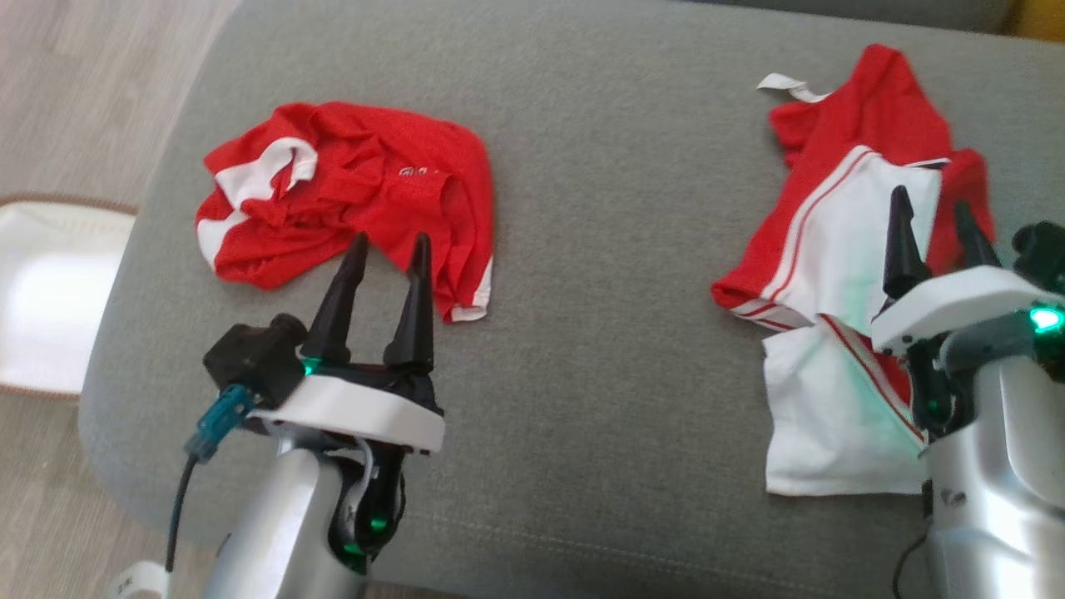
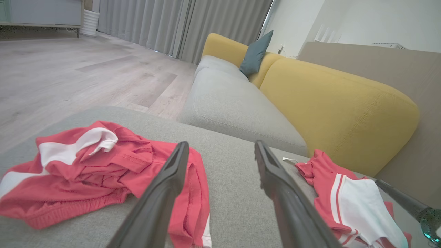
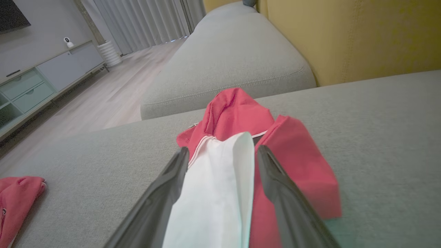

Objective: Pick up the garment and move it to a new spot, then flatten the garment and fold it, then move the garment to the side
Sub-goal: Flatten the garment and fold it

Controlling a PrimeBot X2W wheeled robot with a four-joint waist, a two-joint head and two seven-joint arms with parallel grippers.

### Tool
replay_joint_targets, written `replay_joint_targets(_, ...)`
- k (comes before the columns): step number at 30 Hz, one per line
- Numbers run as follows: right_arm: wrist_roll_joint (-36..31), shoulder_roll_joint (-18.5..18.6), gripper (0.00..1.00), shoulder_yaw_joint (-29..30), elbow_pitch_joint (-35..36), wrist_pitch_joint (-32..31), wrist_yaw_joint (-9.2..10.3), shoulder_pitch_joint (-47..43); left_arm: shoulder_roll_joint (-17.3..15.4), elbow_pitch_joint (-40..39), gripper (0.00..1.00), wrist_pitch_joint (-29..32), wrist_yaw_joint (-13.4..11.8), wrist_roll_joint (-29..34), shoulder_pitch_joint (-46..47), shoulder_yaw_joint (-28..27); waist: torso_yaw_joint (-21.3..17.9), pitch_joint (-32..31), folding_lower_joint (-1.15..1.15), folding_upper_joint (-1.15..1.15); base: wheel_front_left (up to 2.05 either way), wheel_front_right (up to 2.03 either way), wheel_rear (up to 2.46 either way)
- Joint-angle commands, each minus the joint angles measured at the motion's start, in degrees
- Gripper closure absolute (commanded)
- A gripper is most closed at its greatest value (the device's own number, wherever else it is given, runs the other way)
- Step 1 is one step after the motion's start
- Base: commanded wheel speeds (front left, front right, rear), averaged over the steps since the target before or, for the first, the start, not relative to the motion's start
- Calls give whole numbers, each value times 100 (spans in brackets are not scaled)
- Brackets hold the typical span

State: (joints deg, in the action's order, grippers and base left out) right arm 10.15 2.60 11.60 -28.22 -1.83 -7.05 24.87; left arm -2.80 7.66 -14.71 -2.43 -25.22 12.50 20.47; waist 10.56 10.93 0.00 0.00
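Left hand and right hand are released. Crumpled garment lies at 12 o'clock of the left: better pinch 1 thick fold deeply.

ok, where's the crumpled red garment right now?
Head view, left side of the grey cushion: the crumpled red garment lies at the tips of the open left gripper, well apart from the red-and-white garment on the right.
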Motion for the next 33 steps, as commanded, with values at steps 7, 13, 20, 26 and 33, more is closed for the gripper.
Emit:
replay_joint_targets(7, -58, 28, 0, -22, -381, -238, -44, 613, -10, -221, 0, -29, -94, -246, 395, 154, 218, 273, 0, 0, 0, 0, 0)
replay_joint_targets(13, 345, 28, 100, -326, -415, -227, -44, 826, -9, -222, 0, -29, -184, -270, 436, 243, 292, 249, 0, 0, 0, 0, 0)
replay_joint_targets(20, 744, 28, 100, -856, -132, -347, -44, 1248, -9, -237, 0, -29, -220, -380, 364, 350, 421, 121, 0, 0, 0, 0, 0)
replay_joint_targets(26, 651, 28, 100, -1096, -250, -577, -44, 2129, -9, -295, 0, -29, -235, -520, 342, 518, 703, 99, 0, 0, 0, 0, 0)
replay_joint_targets(33, -314, 28, 47, -432, -1419, -552, -44, 3225, -9, -347, 0, -29, -286, -694, 308, 735, 1148, 183, 0, 0, 0, 0, 0)
